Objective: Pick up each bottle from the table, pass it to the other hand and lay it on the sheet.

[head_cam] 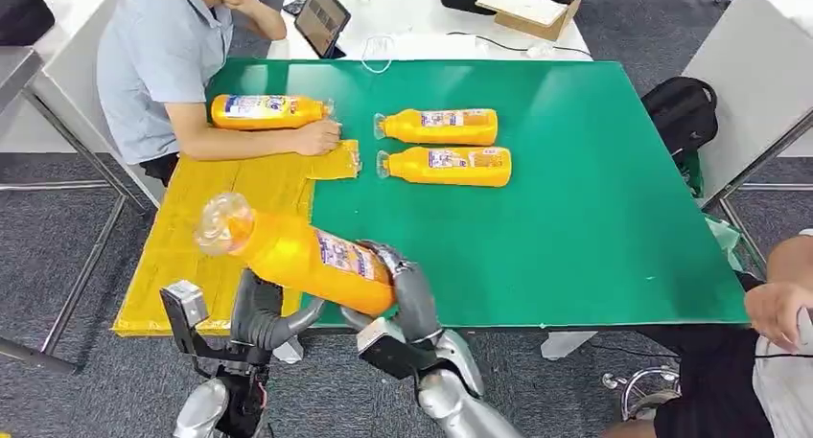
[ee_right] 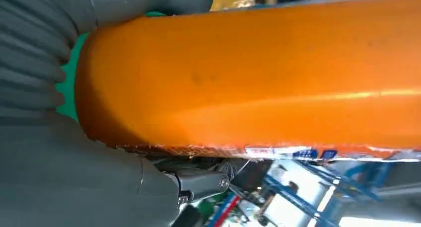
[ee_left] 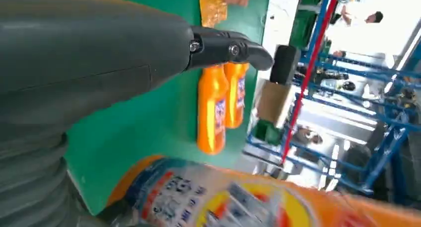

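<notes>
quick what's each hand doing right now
Left hand: under the orange bottle; grip cannot be told.
Right hand: holding the orange bottle's base.

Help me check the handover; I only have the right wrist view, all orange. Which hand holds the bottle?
Observer: The right hand grips the held bottle at its base.
Operator: And the left hand?
Observer: The left hand sits under it, thumb stretched clear.
Operator: Others on the table?
Observer: A second bottle and a third bottle lie side by side on the green table; a fourth bottle lies by a person's hand.
</notes>
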